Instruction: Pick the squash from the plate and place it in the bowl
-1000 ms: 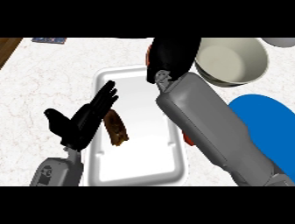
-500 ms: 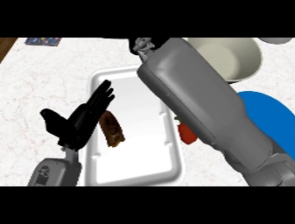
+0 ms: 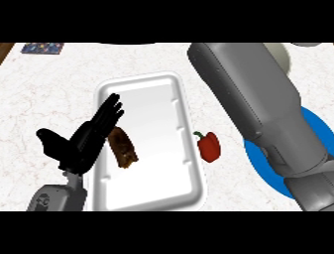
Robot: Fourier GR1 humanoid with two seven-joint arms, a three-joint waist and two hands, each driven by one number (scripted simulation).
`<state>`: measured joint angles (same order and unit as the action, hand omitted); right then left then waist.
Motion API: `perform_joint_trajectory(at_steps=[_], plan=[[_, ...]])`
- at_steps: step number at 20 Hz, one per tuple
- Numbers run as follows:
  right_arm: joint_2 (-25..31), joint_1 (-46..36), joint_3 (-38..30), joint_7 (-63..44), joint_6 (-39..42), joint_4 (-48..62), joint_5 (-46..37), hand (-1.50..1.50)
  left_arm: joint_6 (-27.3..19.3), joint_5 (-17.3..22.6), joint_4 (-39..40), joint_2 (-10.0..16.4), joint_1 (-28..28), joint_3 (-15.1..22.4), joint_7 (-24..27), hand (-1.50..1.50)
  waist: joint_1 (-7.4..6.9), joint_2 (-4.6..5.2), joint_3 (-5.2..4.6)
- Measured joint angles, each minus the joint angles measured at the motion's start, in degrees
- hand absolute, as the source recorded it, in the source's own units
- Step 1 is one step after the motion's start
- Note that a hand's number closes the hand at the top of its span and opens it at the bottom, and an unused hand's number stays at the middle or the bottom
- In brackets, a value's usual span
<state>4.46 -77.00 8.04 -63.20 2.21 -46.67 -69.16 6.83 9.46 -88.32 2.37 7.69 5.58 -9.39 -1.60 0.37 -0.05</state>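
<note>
White tray (image 3: 188,124) sits mid-tabletop (image 3: 30,99) and holds one dark brown piece (image 3: 123,147) near its left rim. Over that rim hangs the left robot hand (image 3: 82,144), fingers straight and spread, holding nothing. A red pepper-like vegetable (image 3: 209,147), the only one in view, lies on the tabletop between the tray and the blue plate (image 3: 329,136). The grey right forearm (image 3: 257,99) hides most of the plate and the pale bowl (image 3: 286,57); its robot hand is out of view.
</note>
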Motion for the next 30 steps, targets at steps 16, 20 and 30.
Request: perform_joint_trajectory(at_steps=[16,20,30], plan=[[11.4,2.8,-9.6,11.6,-15.4,24.7,-2.3,1.5,0.3,-0.3,-0.9,-0.5,0.9,0.5,-0.4,0.0,-1.4,0.89,0.05],[13.3,4.1,-13.7,11.5,-17.4,29.1,0.4,-1.5,0.3,-0.7,-0.4,-0.8,1.3,1.0,0.0,0.0,-1.88,1.24,0.1],[13.1,8.4,-22.7,23.4,-35.0,27.5,8.9,-1.5,0.2,-0.4,-1.1,-0.9,1.6,0.8,-1.1,0.0,-1.74,1.12,0.24]])
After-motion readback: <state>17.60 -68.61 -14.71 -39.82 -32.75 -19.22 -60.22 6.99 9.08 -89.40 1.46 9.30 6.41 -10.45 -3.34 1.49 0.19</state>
